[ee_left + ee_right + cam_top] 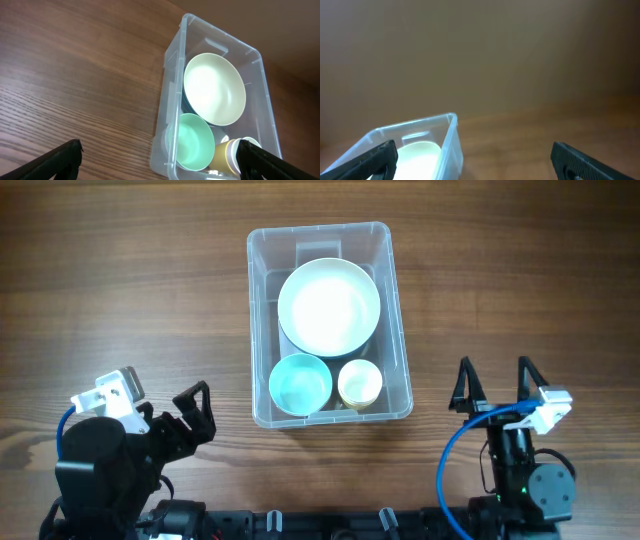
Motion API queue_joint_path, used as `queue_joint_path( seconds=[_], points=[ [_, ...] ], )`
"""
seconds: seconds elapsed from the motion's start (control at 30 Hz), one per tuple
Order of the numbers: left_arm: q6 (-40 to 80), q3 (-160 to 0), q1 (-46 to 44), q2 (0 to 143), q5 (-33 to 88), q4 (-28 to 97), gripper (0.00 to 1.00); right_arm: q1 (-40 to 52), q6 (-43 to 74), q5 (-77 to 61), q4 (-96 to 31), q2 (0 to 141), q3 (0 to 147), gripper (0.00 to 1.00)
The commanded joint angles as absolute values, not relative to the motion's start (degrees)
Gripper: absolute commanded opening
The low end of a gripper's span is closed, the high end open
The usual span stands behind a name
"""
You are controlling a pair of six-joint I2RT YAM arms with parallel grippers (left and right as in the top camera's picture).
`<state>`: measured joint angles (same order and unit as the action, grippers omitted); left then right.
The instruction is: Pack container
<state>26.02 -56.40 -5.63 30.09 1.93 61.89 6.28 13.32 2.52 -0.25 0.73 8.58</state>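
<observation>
The clear plastic container [398,330] stands in the middle of the wooden table. Inside it lie a large white bowl [329,305], a small mint-green bowl [300,384] and a yellow cup [360,383]. In the left wrist view the container [170,95] holds the white bowl [214,89], the green bowl [192,142] and the cup [227,156]. My left gripper [197,412] is open and empty at the table's front left. My right gripper [496,384] is open and empty at the front right, apart from the container [451,137].
Bare wooden tabletop [120,270] surrounds the container on all sides. The arm bases sit at the table's front edge.
</observation>
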Motion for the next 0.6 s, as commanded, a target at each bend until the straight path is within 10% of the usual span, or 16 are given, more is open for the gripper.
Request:
queue_joint_path(
  seconds=[0.0, 0.57],
  points=[
    [26.35, -56.14, -5.96, 29.82, 1.65, 61.80, 1.00, 6.46, 10.22, 1.83, 6.35, 0.19, 3.90, 1.00],
    [26.35, -56.14, -5.96, 29.82, 1.65, 61.80, 1.00, 6.46, 6.20, -1.37, 0.25, 0.27, 0.32, 1.00]
  ],
)
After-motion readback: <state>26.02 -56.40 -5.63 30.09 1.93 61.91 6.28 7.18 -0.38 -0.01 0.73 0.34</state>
